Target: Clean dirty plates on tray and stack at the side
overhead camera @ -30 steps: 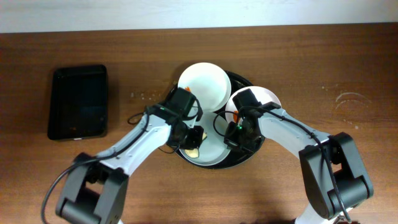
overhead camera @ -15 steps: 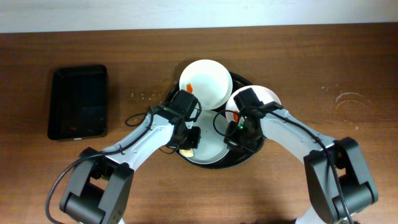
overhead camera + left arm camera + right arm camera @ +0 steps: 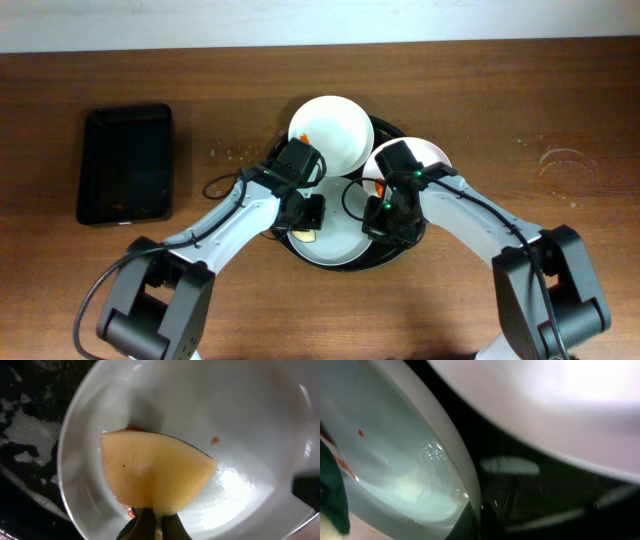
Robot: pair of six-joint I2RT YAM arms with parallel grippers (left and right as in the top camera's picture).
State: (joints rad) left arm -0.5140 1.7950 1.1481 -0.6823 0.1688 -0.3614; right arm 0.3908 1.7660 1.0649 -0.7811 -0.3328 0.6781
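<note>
Brown wooden table; large round black tray with three shallow white plates; nearest plate, rim clamped by closed right gripper; yellow sponge, pinched over it by closed left gripper.

No readable text, label, brand, number or sign appears in any view.

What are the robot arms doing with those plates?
The left gripper pinches a yellow sponge and holds it against the front plate on the round black tray. The right gripper pinches that plate's rim. A back plate with an orange smear and a right plate sit at the tray's edges.
</note>
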